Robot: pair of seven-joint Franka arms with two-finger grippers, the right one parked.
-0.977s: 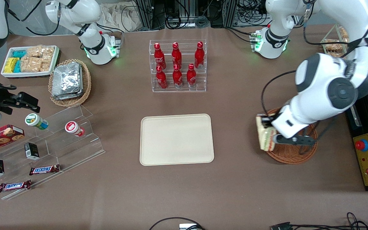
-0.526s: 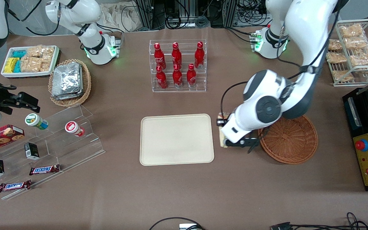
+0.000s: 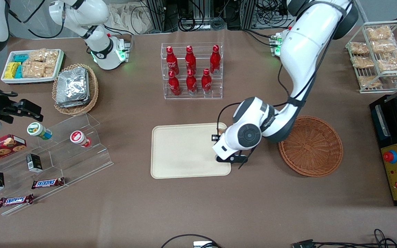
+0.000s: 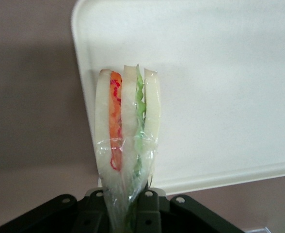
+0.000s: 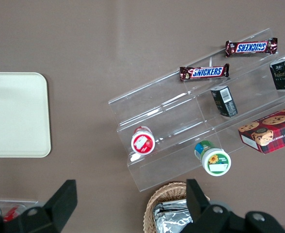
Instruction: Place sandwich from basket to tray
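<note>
One gripper (image 4: 128, 213), the left arm's, clamped on the wrapped sandwich (image 4: 127, 145) and hung over the tray (image 3: 184, 151) at the edge nearest the basket (image 3: 311, 146). Three white bread slices, upright, orange filling in one gap and green in the other, clear film gathered at the pinched end, above the tray's rim and corner. No load in the reddish-brown basket, just beside the tray toward the working arm's end.

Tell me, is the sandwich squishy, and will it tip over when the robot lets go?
Probably squishy: the sandwich is soft white bread slices with filling. Its clear wrap looks slippery. The pincer holds it on edge over the tray, so once released it will likely flop onto its flat side.
</note>
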